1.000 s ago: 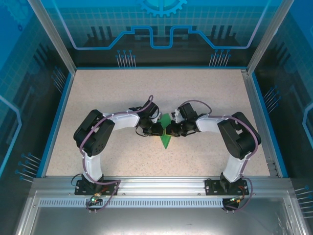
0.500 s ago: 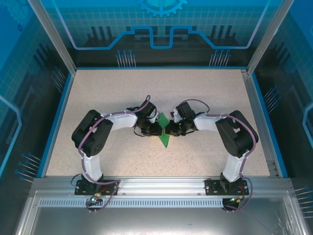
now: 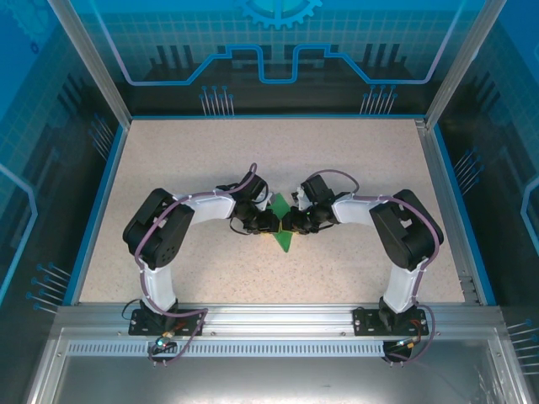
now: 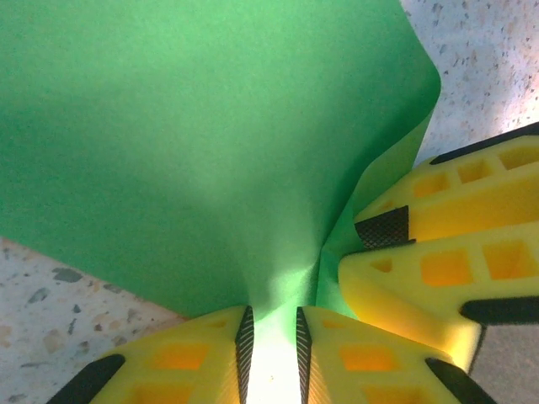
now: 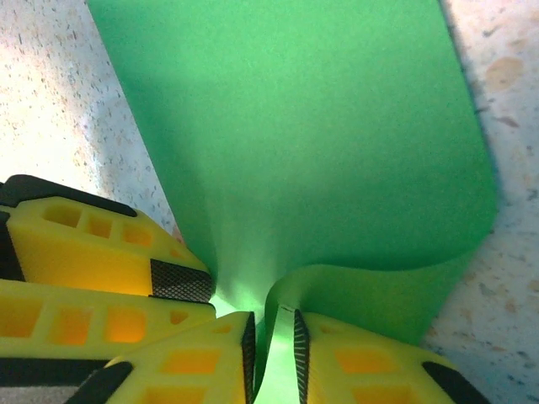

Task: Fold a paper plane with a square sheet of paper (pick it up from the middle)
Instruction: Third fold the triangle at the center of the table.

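risk at this stage centres on the green sheet of paper [image 4: 210, 126], which sits at the middle of the table [image 3: 354, 168] between the two grippers. the sheet is not flat: it rises off the table into a soft ridge that runs into both sets of jaws.

the left gripper [image 4: 270, 313] has its jaws almost together, with the paper only at the fingertips and the narrow gap mostly empty. the right gripper [image 5: 271, 318] stands the same way just beside it, with a curled edge of the sheet in its gap. whether either pair of pads presses on the paper or merely stands around it cannot be told.

likely faults:
- tearing. if both sides clamp and then draw apart, the short stretch of thin paper between them takes the whole load.
- slipping. if one side is loose, any lift probably pulls the sheet out and drops it askew.
- false crease. the ridge is rounded and uneven; pressing it down as it stands probably sets a crease off the centre line, and the wings would not match.
- collision. the fingertips of the two grippers are very close; a small sideways error brings them together and crumples the paper caught between.
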`<state>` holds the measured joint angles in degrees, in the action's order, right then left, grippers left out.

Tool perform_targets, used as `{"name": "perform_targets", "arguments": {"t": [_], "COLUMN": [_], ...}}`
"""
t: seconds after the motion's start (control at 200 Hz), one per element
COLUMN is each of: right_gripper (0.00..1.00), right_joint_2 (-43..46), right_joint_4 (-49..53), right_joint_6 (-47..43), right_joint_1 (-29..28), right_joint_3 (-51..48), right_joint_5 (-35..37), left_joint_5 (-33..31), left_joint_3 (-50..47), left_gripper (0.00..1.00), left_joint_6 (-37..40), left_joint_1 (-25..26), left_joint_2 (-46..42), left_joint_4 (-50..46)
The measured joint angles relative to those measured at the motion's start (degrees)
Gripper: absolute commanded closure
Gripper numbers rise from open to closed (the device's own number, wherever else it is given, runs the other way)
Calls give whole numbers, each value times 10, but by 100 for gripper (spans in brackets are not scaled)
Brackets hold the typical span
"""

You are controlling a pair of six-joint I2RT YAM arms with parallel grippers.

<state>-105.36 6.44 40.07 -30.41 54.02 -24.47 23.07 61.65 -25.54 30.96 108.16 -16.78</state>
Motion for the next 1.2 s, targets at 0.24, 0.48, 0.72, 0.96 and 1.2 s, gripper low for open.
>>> {"name": "perform_targets", "arguments": {"t": [0.24,0.48,0.72,0.96,1.2], "right_gripper": [66,59,57,57,54], "right_joint_2": [0,0,0,0,4], "right_joint_4": [-1,-10,-25,-55,-81], "right_joint_6": [0,2,13,33,51], "right_joint_1": [0,0,0,0,2], "right_joint_3": [3,3,1,-12,-26], "right_joint_5": [-4,-15,-16,-22,-28], "left_joint_5": [14,15,20,23,23], "left_joint_3": [-9,-29,-50,-68,-82], "left_gripper": [74,72,65,62,61], "left_joint_6": [0,-1,-16,-22,-29], "left_joint_1": [-10,-19,-24,-27,-31], "left_joint_2": [-2,-21,-39,-51,-75], "left_joint_4": [9,22,40,63,86]}}
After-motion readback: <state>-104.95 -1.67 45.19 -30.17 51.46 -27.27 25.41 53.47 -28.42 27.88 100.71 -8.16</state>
